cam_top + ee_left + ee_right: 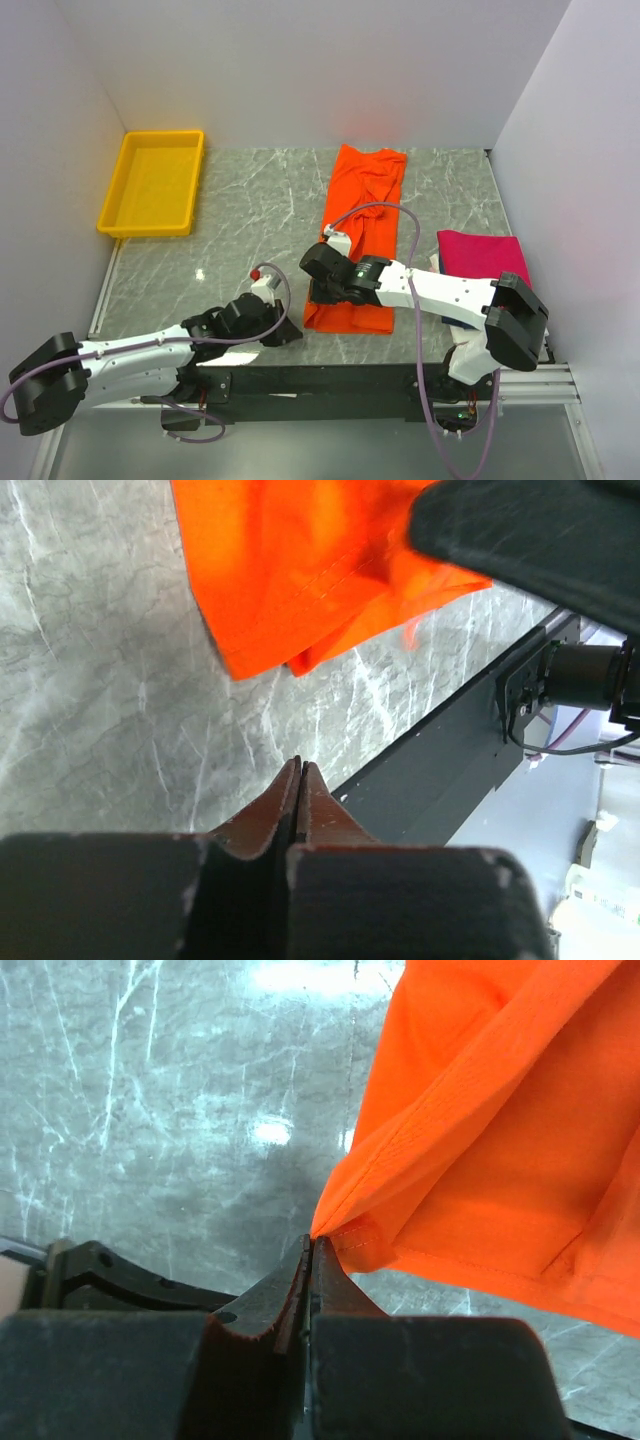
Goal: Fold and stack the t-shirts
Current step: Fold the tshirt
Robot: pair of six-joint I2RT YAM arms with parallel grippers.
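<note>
The orange shirt point(360, 230) lies as a long strip in the middle of the counter point(250, 200), running from the far edge towards the near edge. The pink shirt point(480, 255) sits by the right edge.

My right claw point(312, 1245) is closed at the shirt's near left corner. The hem comes to a point exactly at the tips, so I judge that I pinch it, but only by very little cloth. My left claw point(300, 770) is closed too, with nothing between the fingers. It sits just short of the same near end, and the cloth is beside it but apart.

The step, I think, is to bring the near end over to the far end. To do it well, I would first check the right grip, because such a thin bite can slip when I lift. It is better to open and take the near right corner. The left claw must open and catch the near left corner. Then both should rise together at the same height and travel straight towards the far edge, so that the fold line stays square and the layers do not drag or bunch.
</note>
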